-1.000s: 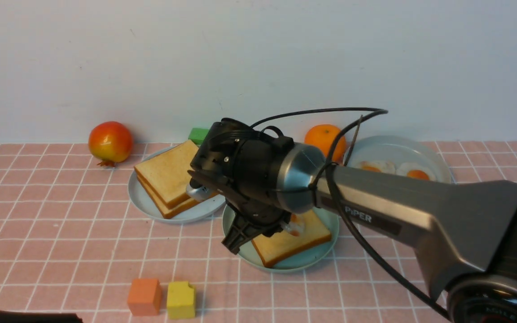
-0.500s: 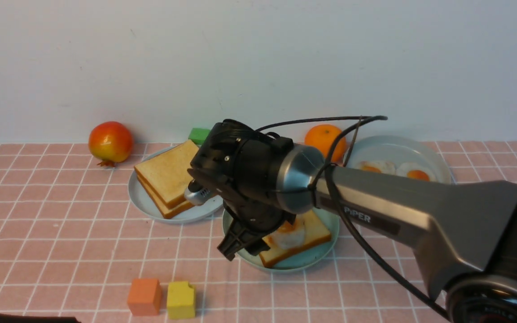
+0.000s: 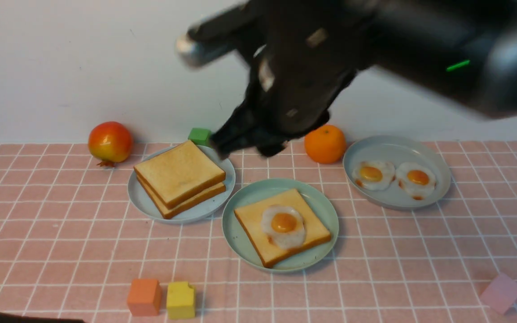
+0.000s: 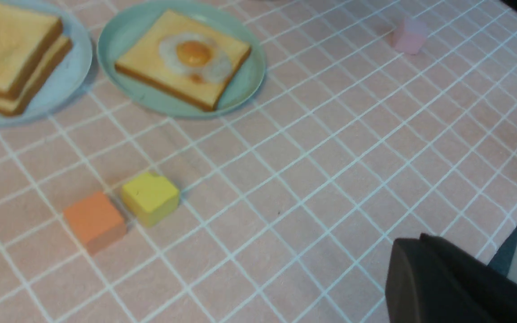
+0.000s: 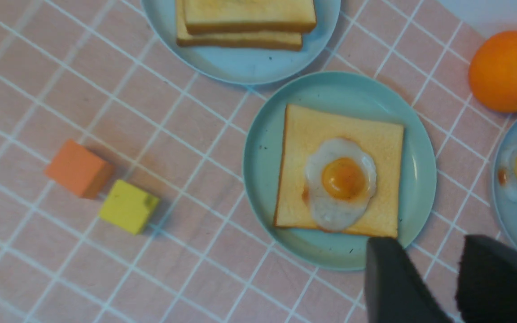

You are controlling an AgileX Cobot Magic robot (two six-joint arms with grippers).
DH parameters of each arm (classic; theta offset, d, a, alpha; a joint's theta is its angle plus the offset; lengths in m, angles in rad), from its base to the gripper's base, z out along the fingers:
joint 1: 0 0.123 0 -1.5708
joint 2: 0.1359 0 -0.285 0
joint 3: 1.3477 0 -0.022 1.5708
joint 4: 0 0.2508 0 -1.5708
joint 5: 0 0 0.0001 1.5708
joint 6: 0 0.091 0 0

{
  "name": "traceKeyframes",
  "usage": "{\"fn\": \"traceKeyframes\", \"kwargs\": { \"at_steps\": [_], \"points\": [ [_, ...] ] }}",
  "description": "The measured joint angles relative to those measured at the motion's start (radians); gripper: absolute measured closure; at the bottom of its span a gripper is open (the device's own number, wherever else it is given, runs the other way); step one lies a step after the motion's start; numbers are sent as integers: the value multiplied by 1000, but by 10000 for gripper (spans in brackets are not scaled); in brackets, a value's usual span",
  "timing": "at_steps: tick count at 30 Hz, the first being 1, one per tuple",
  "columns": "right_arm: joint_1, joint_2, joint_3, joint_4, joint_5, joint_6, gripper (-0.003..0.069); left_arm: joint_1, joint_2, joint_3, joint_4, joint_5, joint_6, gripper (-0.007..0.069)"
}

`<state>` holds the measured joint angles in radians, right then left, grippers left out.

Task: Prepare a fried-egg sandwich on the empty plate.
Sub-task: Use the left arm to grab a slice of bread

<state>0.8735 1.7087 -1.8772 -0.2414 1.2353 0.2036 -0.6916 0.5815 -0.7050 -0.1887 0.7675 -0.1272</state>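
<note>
High above the mint-green plate (image 3: 249, 197) in the front view, the right gripper (image 3: 240, 137) is a dark blur, so its jaws cannot be read from there. It touches nothing. 1 second ago it hung low over that plate, hiding most of the toast slice (image 3: 258, 224) with the fried egg (image 3: 284, 225) at its jaws. Now it has lifted clear, and the egg lies flat on the slice, yolk up and in full sight. No second slice covers it, so the sandwich is half built.

Just left of the mint-green plate, a pale blue plate (image 3: 142, 197) carries 2 stacked toast slices (image 3: 178, 175). To its right, a grey-blue plate (image 3: 393, 150) holds 2 more eggs (image 3: 372, 174). An orange (image 3: 325, 143) sits behind the mint-green plate, between it and the grey-blue one. A pink block (image 3: 501, 292), hidden by the arm earlier, shows well to the right.

From the left wrist view, the left gripper (image 4: 420, 269) is 1 dark mass with its jaws closed, gripping nothing, well apart from the mint-green plate (image 4: 124, 31). An orange cube (image 4: 93, 220) and a yellow cube (image 4: 151, 197) lie between the 2.

From the right wrist view, the right gripper (image 5: 429, 244) has its fingers (image 5: 388, 278) parted with an empty gap, above the rim of the mint-green plate (image 5: 263, 166). The egg (image 5: 340, 181) rests off-centre on the golden, brown-crusted slice (image 5: 312, 130).
</note>
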Motion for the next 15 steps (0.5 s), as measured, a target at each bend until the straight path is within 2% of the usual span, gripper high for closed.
{"fn": "traceKeyframes", "kwargs": {
  "at_steps": [1,2,4,5,7,10,13,15],
  "points": [
    [0,-48,27,17,0,0,510,0,38,-5,23,6,-30,612],
    [0,-59,34,21,0,0,510,0,48,-7,29,6,-37,612],
    [0,-224,152,63,8,8,640,0,217,-55,125,16,-98,612],
    [0,-315,236,76,11,27,662,1,308,-89,149,19,-103,612],
    [0,-444,343,78,18,66,663,22,440,-162,157,23,-89,612],
    [0,-672,513,78,21,136,657,122,640,-276,69,28,20,612],
    [0,-797,600,78,22,174,655,201,752,-371,-6,34,113,612],
    [0,-924,674,76,19,222,652,287,884,-485,-82,41,194,612]
  ]
}}
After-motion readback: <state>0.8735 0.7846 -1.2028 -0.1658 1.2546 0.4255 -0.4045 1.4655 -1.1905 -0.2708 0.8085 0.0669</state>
